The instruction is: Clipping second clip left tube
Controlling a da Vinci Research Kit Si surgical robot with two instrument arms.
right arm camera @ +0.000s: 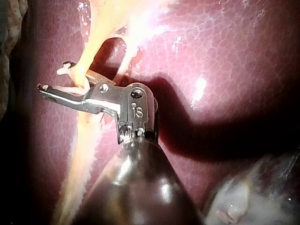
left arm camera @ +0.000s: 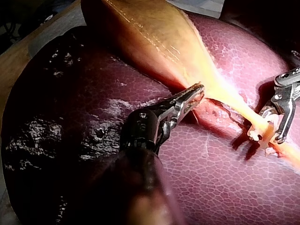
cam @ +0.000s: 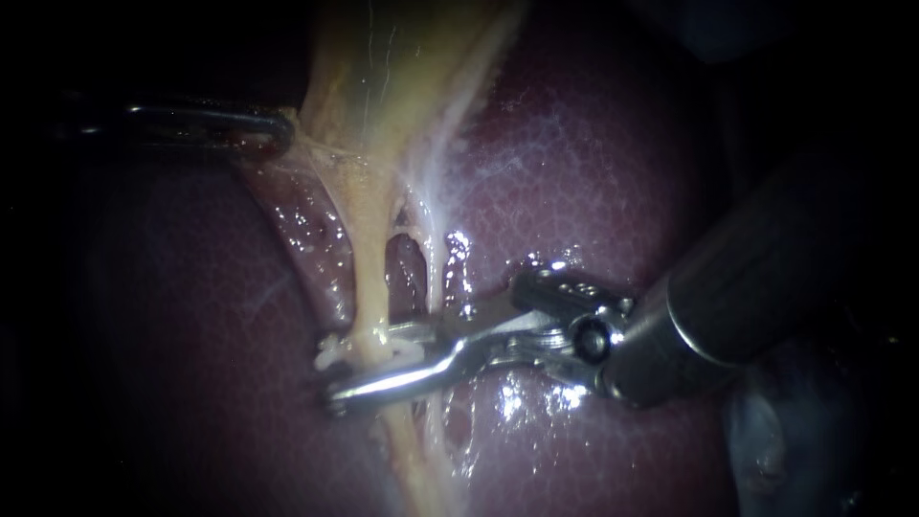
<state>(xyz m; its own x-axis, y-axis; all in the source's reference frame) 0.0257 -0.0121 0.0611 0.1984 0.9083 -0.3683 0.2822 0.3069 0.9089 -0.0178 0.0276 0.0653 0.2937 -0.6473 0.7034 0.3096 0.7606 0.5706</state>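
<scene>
Finding one: our right instrument (cam: pixel 371 370) comes in across the liver (cam: pixel 593 172), and its jaws stand narrowly apart astride the left tube (cam: pixel 369 287), one on each side. A white clip (cam: pixel 335 356) lies across that tube between the jaws, low on the strand. We cannot tell whether both jaws touch it.

Finding two: our left instrument (left arm camera: pixel 190 98) has its jaws closed on the edge of the gallbladder (left arm camera: pixel 154 33), where it narrows toward the tube.

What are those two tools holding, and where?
Left tool pinches the gallbladder at its edge near the narrow end; right tool straddles the left tube, grip unclear.
</scene>
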